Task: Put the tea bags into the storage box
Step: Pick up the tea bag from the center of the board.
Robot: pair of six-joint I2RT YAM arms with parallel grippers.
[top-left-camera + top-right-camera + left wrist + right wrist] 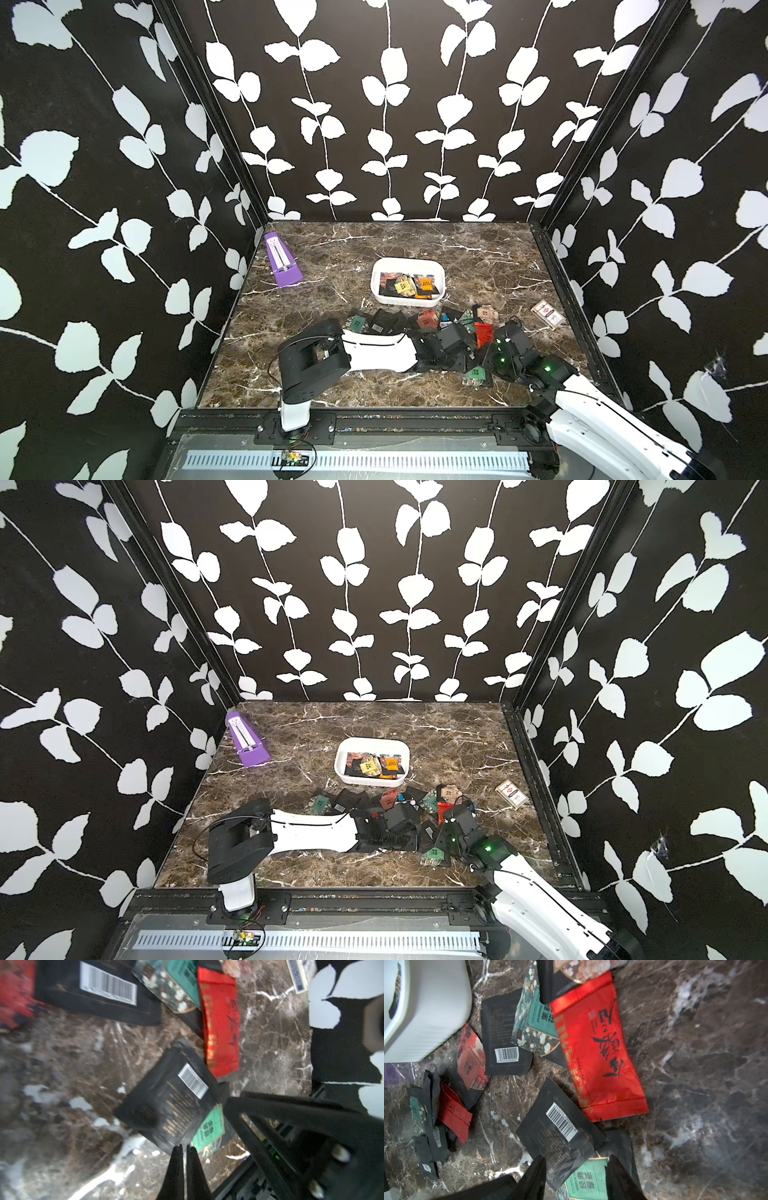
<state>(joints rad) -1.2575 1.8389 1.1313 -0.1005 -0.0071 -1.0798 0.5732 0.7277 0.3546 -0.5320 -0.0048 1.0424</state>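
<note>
Storage box [399, 300] long axis side to side; tea bags [483, 334] scattered nearer

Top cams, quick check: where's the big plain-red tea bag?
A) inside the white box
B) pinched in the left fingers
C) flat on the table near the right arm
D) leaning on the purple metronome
C: the red tea bag lies on the table, outside the white box and close to the right arm.
</note>
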